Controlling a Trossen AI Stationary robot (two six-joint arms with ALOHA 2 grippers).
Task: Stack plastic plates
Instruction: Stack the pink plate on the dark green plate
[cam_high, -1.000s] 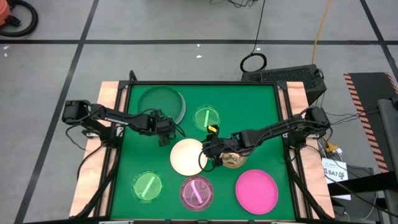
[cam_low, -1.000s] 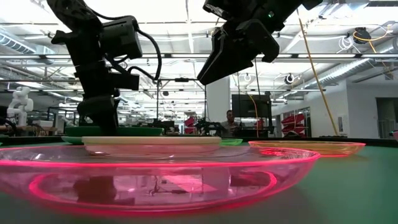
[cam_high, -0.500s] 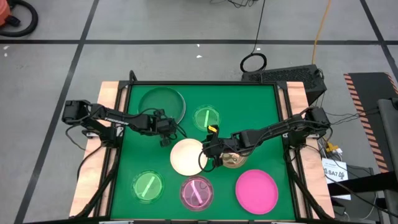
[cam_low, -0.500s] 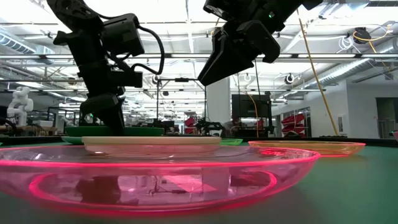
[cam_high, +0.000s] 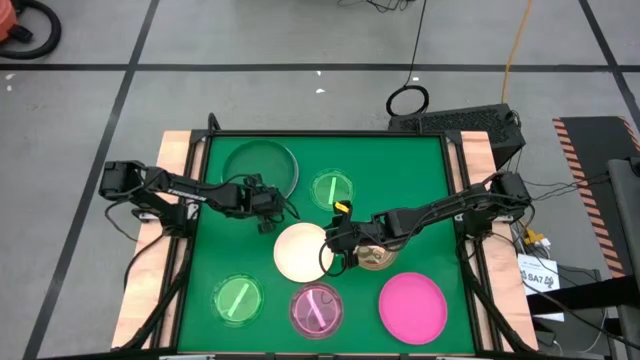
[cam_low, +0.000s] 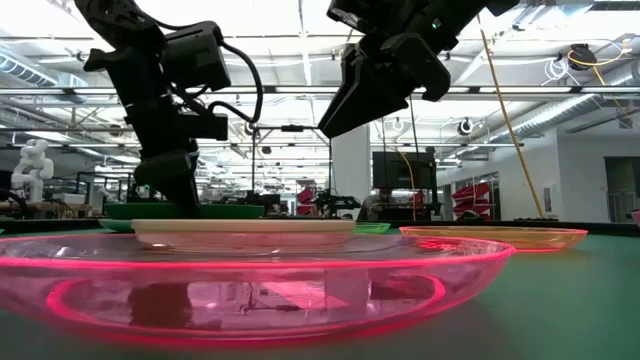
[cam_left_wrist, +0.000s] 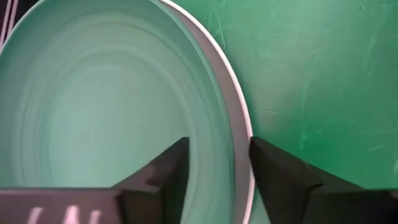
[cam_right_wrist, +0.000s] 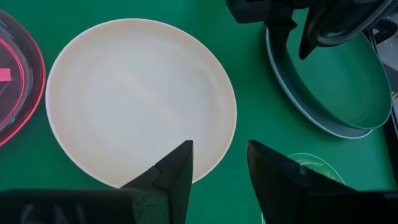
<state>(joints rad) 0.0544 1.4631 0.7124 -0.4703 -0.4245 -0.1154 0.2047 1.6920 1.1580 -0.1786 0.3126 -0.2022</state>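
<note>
A dark-green plate nested in a pale-blue one lies at the far left. My left gripper is open and low at its near right rim, one finger over the inside and one outside. The white plate lies mid-table. My right gripper is open and raised above the white plate's right edge. An amber see-through plate lies partly under that arm. Two small green plates, a small pink one and the hot-pink plate lie flat. My left gripper comes from above with its fingers on either side of the stacked plates' rim; I cannot tell whether either finger touches it. The plates lie flat on the table.
The green mat has a raised frame and wooden borders on both sides. Bare mat shows at the far right corner and along the left edge. In the low view the see-through pink plate fills the foreground.
My left gripper has edged a little toward the table's right beside the stacked plates' rim. The right arm and all plates have kept still.
</note>
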